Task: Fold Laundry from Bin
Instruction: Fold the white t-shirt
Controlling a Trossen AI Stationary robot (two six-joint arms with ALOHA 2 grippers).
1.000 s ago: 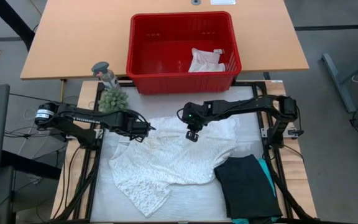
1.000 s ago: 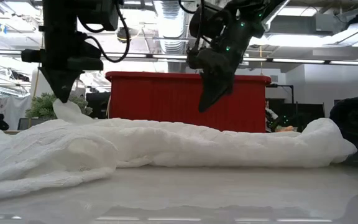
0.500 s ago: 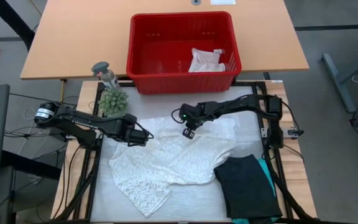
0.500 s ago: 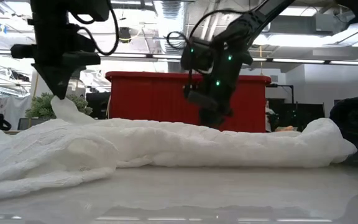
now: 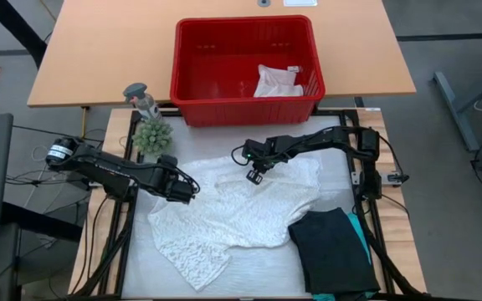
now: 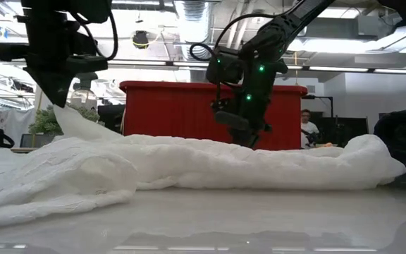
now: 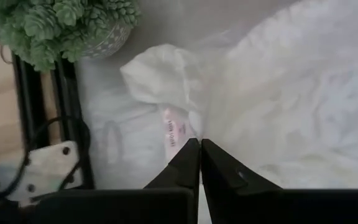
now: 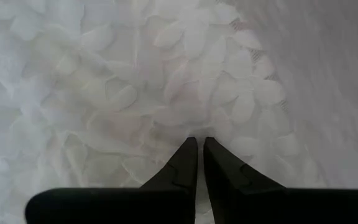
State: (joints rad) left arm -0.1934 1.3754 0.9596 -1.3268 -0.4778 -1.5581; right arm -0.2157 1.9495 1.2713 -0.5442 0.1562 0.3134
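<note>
Apparently unreadable, a pink tag [image 7: 173, 132] sits where the clamped left gripper [image 7: 199, 148] pinches the white lacy top [image 5: 233, 209].

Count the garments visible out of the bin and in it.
4: white lacy top spread on the table; black garment folded at its right; teal garment peeking from under the black one; small white cloth in the red bin. Others may be hidden.

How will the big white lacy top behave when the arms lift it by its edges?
The white lacy top lies rumpled and bunched, so it will likely sag and drape between grips. Its open lace looks thin, so probably light, though it may snag. Where the left gripper pinches it, it peaks.
</note>
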